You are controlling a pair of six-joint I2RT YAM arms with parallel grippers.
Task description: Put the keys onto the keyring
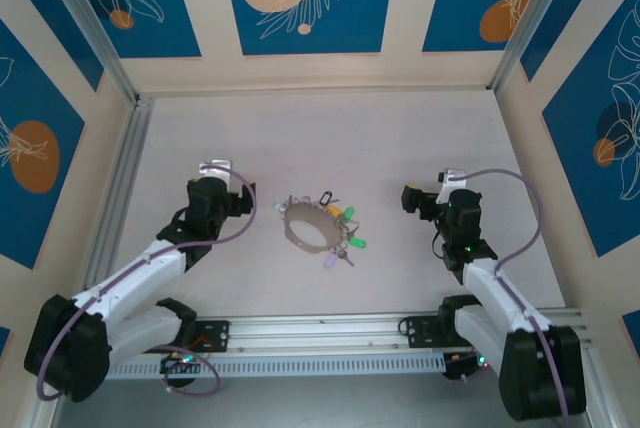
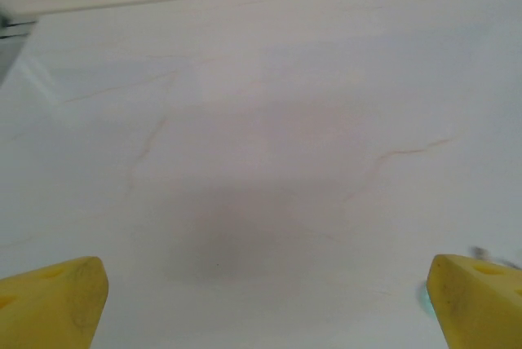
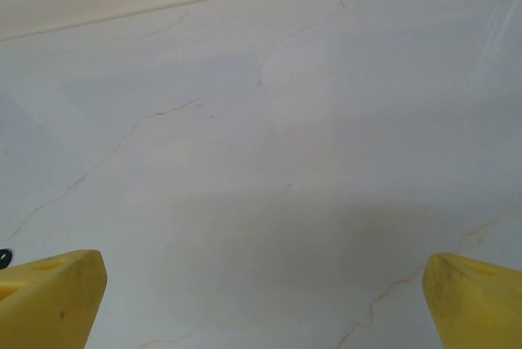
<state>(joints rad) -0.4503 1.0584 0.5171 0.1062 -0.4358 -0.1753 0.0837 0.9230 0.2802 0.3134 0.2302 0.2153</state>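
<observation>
Left gripper (image 1: 245,205), jaws open, sits at 9 o'clock of the keyring (image 1: 345,231); right gripper (image 1: 408,198), also open, at 3 o'clock.

— How many hoops lie on the desk (image 1: 420,138)?
— One keyring (image 1: 310,230), with one cluster of tagged keys (image 1: 345,238). Two tags look green and one pale; the rest are too small to count.
— And claws?
— Two: left claw (image 2: 267,284), right claw (image 3: 265,280), each with two yellow fingers (image 2: 49,304).
</observation>
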